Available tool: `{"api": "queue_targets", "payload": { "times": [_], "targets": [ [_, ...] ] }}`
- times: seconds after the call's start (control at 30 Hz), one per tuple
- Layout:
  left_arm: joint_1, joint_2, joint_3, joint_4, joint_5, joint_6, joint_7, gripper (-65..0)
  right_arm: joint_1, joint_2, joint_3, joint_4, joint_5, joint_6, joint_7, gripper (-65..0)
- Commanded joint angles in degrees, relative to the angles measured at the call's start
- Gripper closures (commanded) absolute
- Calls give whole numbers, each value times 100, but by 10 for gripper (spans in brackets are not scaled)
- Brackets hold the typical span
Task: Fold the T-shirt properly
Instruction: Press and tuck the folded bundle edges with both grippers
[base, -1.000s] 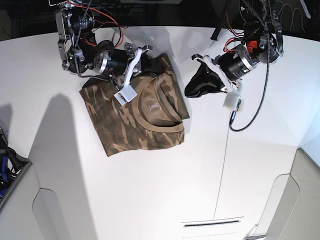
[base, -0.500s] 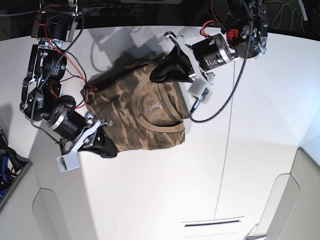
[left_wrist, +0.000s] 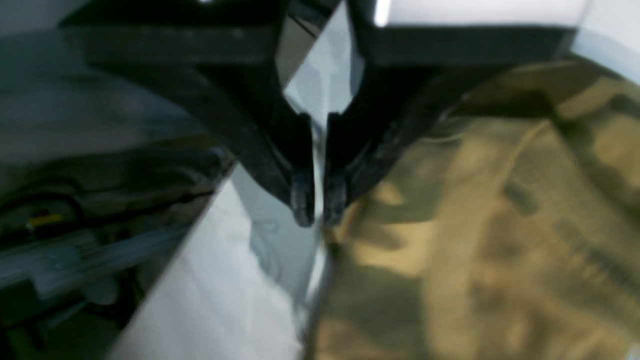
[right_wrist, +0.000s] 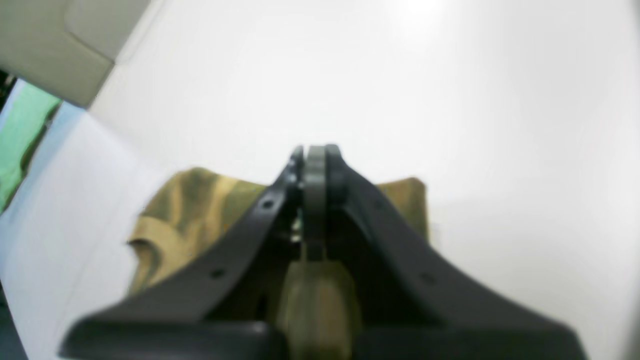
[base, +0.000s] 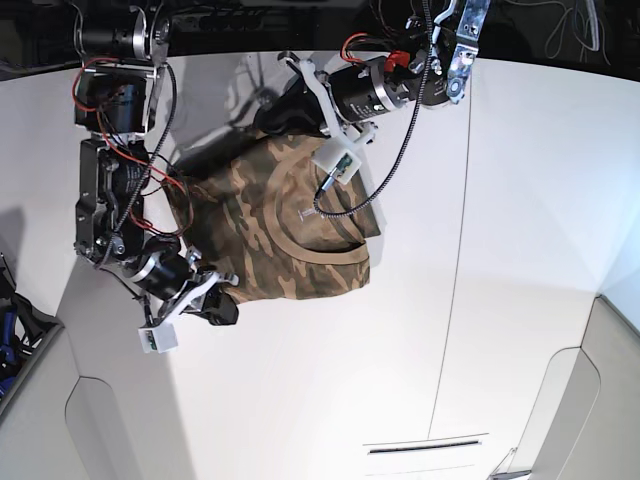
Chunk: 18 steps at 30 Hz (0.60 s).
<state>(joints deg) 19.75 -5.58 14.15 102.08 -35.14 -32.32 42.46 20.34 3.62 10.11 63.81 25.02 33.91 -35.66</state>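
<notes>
I see the T-shirt (base: 290, 235) folded on the white worktop (base: 500, 300). My right gripper (right_wrist: 315, 150) is clenched at its near-left corner, my left gripper (left_wrist: 314, 212) nearly clenched at its far edge, apparently empty.

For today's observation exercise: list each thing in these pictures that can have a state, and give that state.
T-shirt: folded into a compact rectangle, collar on top, lying on the white table.
Left gripper: nearly shut, tips at the shirt's edge; whether it holds cloth is unclear.
Right gripper: shut, at the shirt's near-left corner.
</notes>
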Motion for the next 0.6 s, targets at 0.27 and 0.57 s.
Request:
{"api": "queue_targets", "payload": {
  "times": [0.27,0.57],
  "targets": [
    [-232,15,-476,-422,341,22,-103,-43,673,22,-748,-1088,-420,39,302,0],
    [-627,-31,-2072,-813,358,39,-111,-43,358,433,-745,-929,-238,44,4,0]
  ]
}}
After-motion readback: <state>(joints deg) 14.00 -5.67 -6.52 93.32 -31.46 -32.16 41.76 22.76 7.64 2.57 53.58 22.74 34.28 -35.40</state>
